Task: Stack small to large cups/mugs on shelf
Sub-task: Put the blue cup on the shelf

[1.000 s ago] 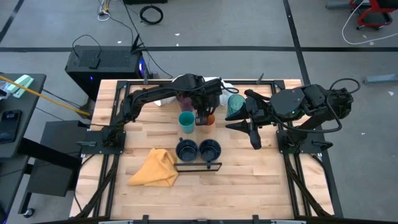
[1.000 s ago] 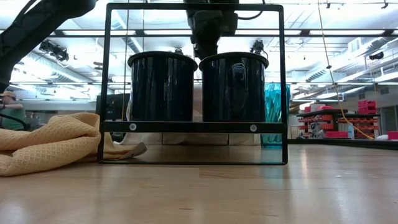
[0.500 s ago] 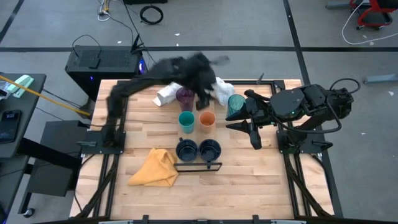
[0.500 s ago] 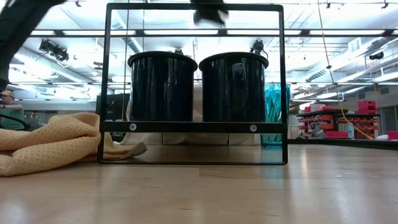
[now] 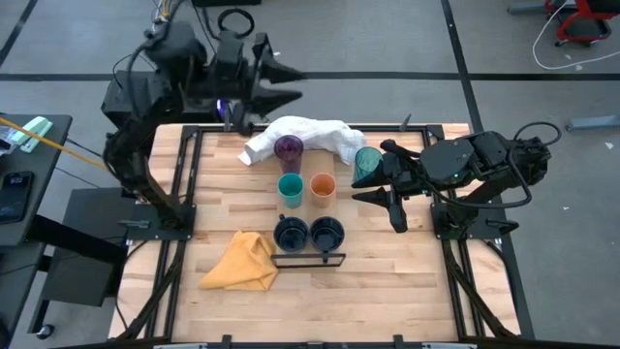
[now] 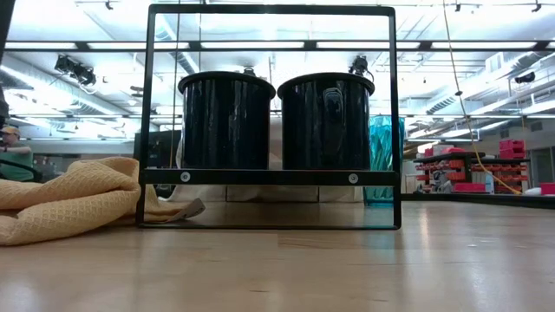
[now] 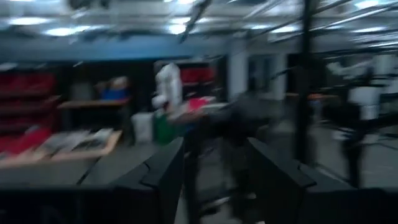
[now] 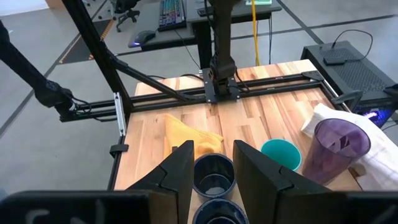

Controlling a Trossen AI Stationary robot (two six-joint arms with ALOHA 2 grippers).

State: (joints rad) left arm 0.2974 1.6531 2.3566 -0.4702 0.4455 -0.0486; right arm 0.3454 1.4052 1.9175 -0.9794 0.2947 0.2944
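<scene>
Two dark navy mugs (image 5: pixel 291 233) (image 5: pixel 327 233) stand side by side behind the shelf's dark metal rim (image 5: pixel 310 259); in the low view their bases rest on the shelf (image 6: pixel 269 177). Farther back stand a short teal cup (image 5: pixel 290 187), a short orange cup (image 5: pixel 323 186), a purple tumbler (image 5: pixel 288 150) and a teal tumbler (image 5: pixel 366 163). My left gripper (image 5: pixel 289 83) is raised beyond the table's far left corner, open and empty. High above the teal tumbler my right gripper (image 8: pixel 211 165) hovers, open and empty.
A crumpled white cloth (image 5: pixel 310 134) lies at the far edge behind the purple tumbler. A yellow cloth (image 5: pixel 244 262) is heaped at the near left, beside the shelf's rim. Bare wooden tabletop (image 5: pixel 387 291) spreads across the near right.
My left gripper has risen from just over the orange cup and swung back toward the table's far left corner, tipping from pointing down to about level. The orange cup stays upright beside the teal cup.
</scene>
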